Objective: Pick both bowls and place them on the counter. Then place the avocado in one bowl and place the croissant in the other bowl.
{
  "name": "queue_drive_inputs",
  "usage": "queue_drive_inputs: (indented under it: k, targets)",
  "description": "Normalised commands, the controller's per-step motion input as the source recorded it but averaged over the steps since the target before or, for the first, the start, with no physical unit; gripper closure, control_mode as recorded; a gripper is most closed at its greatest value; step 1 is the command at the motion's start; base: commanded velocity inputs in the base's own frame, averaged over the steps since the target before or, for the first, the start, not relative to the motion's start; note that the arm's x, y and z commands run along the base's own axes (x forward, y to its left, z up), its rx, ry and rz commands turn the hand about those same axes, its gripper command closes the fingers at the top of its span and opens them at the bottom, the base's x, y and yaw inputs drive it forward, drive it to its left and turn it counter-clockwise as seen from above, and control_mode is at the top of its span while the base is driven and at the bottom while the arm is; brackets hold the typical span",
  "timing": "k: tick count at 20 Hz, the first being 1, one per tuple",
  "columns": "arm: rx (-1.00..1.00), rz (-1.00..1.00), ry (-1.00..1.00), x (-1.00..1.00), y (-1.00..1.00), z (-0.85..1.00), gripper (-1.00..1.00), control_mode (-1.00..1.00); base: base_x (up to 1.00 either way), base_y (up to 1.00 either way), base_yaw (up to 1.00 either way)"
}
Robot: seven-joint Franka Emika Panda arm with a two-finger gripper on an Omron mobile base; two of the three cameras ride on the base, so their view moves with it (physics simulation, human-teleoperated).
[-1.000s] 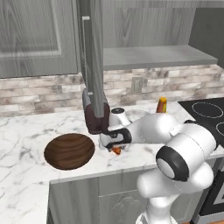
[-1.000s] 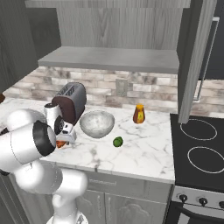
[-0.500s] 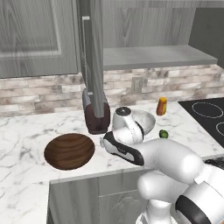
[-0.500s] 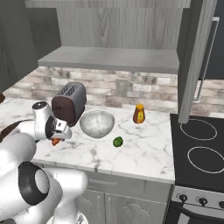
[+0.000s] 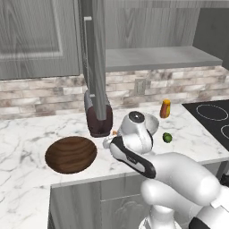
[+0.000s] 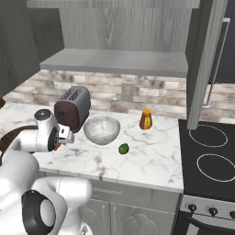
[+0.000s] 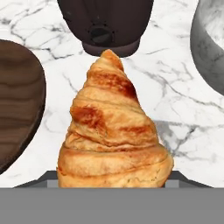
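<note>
My gripper (image 7: 113,180) is shut on the ridged orange-brown croissant (image 7: 114,127), which fills the gap between the dark fingertips just above the counter (image 6: 151,158). In the base views the gripper (image 5: 111,141) (image 6: 62,137) hangs low in front of the toaster, with a sliver of croissant (image 5: 115,133) (image 6: 57,146) showing under it. The dark wooden bowl (image 5: 70,154) (image 7: 17,100) sits to its left. The pale marbled bowl (image 6: 101,130) (image 7: 210,48) stands to its right. On the marble past that bowl lies the green avocado (image 5: 167,137) (image 6: 123,148).
A dark toaster (image 5: 98,117) (image 6: 72,108) (image 7: 107,26) stands right behind the croissant. An orange bottle (image 6: 146,120) is near the back wall. The black stove (image 6: 211,153) is at the right. An open cabinet door (image 5: 95,58) hangs above the toaster.
The arm's elbow has swung down and forward toward the counter's front edge. The hand has stayed in front of the toaster, with the croissant still between the fingers.
</note>
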Motion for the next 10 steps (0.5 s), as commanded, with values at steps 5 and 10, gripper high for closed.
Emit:
queue_drive_inputs:
  k: [5,10]
  targets:
    - [0.08,0.15,-0.06,0.00,0.22,0.28,1.00,-1.00,0.00,0.00,0.00]
    - [0.04,0.13,-0.02,0.00,0.32,0.25,1.00,-1.00,0.00,0.00,0.00]
